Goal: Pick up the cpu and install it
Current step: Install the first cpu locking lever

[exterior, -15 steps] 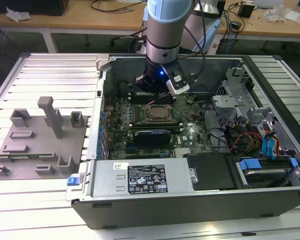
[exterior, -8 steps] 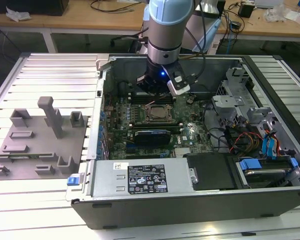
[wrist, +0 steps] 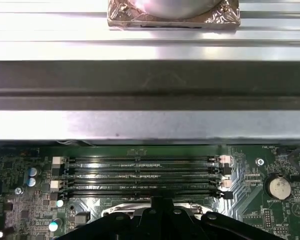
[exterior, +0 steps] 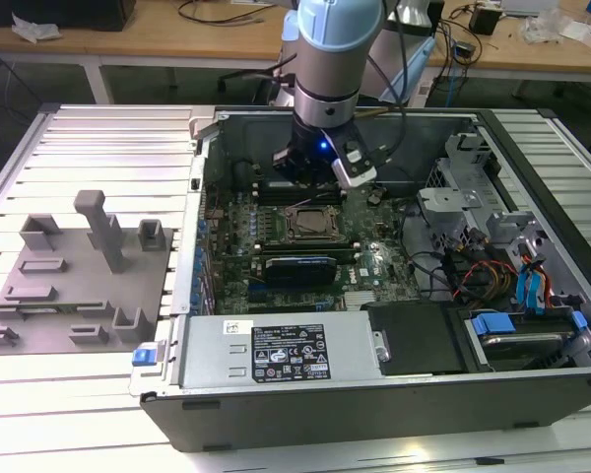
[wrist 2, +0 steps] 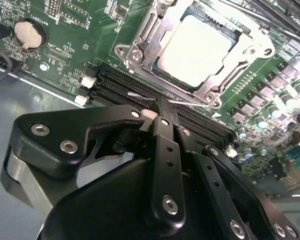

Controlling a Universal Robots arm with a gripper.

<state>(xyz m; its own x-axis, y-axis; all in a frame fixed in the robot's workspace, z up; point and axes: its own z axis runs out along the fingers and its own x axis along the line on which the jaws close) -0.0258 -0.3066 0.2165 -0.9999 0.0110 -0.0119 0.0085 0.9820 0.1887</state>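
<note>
Grey fixture blocks [exterior: 79, 286] sit idle at the exterior view's left, and over the open case the gripper [wrist 2: 162, 117], fingers pressed together and empty, hovers beside the socket frame [wrist 2: 140, 47] where the cpu [wrist 2: 195, 47] lies seated, so any nudge wants to be level and gentle.

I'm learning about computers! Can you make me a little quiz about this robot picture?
1. True or false: the cpu already sits in the socket frame on the motherboard.
2. In the exterior view, the grey fixture block lies on which side of the computer case? A) that view's left B) that view's right
3. Fill in: in the second wrist view, the round coin battery sits on the green ____.

Key: 1 true; 2 A; 3 motherboard.
</note>
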